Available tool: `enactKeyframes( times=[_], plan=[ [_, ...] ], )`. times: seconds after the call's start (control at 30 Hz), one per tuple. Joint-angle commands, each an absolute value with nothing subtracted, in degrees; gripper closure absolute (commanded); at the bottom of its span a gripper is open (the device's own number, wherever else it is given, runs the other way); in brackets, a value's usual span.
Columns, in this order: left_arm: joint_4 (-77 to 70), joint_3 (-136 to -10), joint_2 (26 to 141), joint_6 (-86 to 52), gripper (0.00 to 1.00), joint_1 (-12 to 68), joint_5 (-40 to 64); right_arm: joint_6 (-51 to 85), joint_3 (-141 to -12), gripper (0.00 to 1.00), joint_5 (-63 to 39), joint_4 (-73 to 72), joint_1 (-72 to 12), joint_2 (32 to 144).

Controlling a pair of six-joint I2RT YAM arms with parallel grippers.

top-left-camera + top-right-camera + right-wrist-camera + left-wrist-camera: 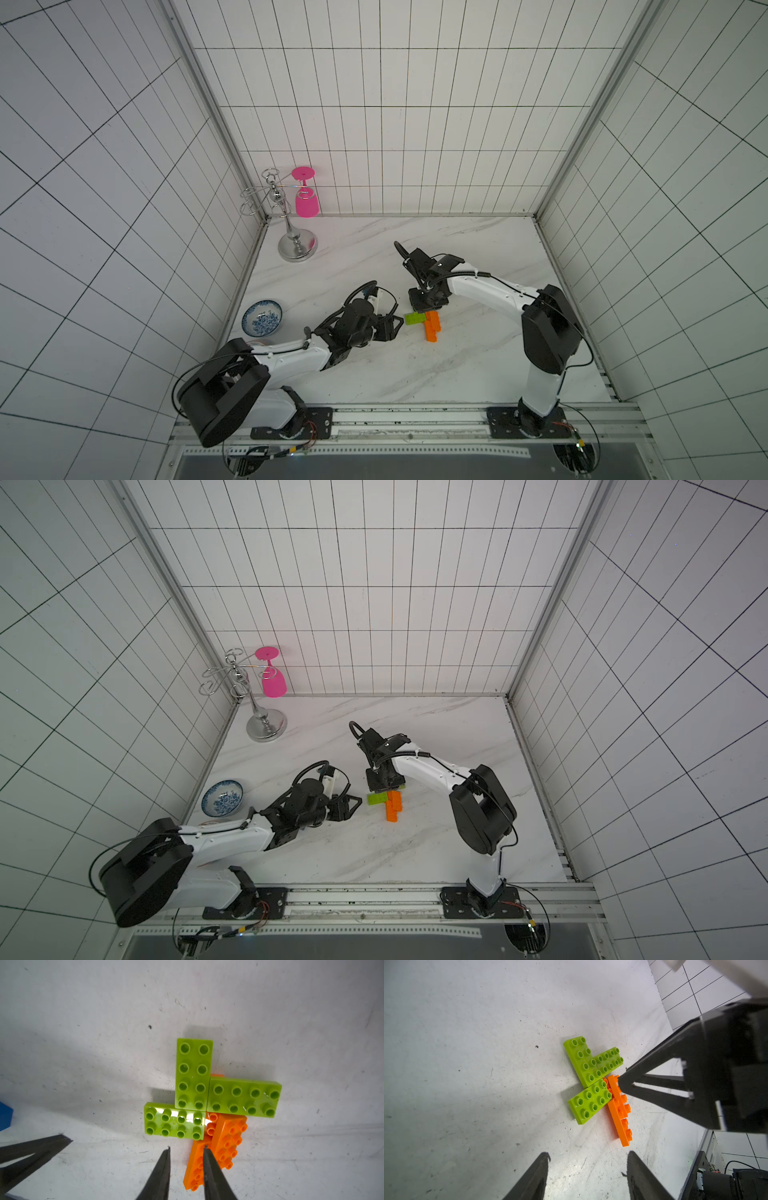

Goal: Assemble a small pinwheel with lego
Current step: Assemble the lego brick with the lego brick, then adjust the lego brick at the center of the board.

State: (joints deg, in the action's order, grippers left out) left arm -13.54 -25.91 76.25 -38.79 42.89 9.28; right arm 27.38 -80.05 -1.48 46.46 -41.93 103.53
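The pinwheel (423,322) lies flat on the marble table (478,361). Three lime-green bricks (193,1076) are joined in a crossed shape over a stepped orange stem (226,1140). In both top views my right gripper (384,789) hangs straight over its far end. Its jaws stand a narrow gap apart (187,1148) and hold nothing, with both fingertips clear above the pinwheel. My left gripper (588,1154) is open and empty, held above the table just left of the pinwheel (384,802). A corner of a blue brick (5,1114) shows at the picture's edge.
A chrome glass rack (297,245) stands at the back left with a pink glass (306,203) hanging from it. A blue-and-white bowl (262,318) sits by the left wall, close behind my left arm. Tiled walls close in three sides.
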Motion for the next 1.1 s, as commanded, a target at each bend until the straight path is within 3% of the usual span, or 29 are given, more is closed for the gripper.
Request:
enactKeyframes(
  times=[0.0, 0.17, 0.33, 0.63, 0.93, 1.07],
  plan=[
    [-11.6, -29.4, 77.5, -35.2, 0.45, 45.2, 8.9, 28.9, -71.9, 0.75, -3.7, 42.9, -38.9, 97.7],
    [-9.6, -35.0, 82.5, -32.2, 0.52, 48.1, 8.1, 29.4, -59.5, 0.79, -8.9, 35.2, -34.3, 90.0],
    [-9.8, -38.4, 87.7, -31.5, 0.57, 48.7, 8.8, 28.9, -52.0, 0.73, -14.9, 28.6, -30.7, 86.6],
    [-6.5, -44.4, 94.0, -30.2, 0.66, 48.7, 7.7, 27.2, -51.7, 0.78, -18.3, 25.0, -27.1, 90.7],
    [-1.4, -52.3, 100.4, -28.4, 0.93, 47.7, 6.5, 26.6, -54.3, 0.87, -18.2, 25.4, -26.8, 92.7],
    [-0.6, -54.3, 102.1, -27.9, 0.97, 46.7, 7.1, 27.3, -53.7, 0.85, -16.3, 26.1, -26.0, 92.8]
  ],
)
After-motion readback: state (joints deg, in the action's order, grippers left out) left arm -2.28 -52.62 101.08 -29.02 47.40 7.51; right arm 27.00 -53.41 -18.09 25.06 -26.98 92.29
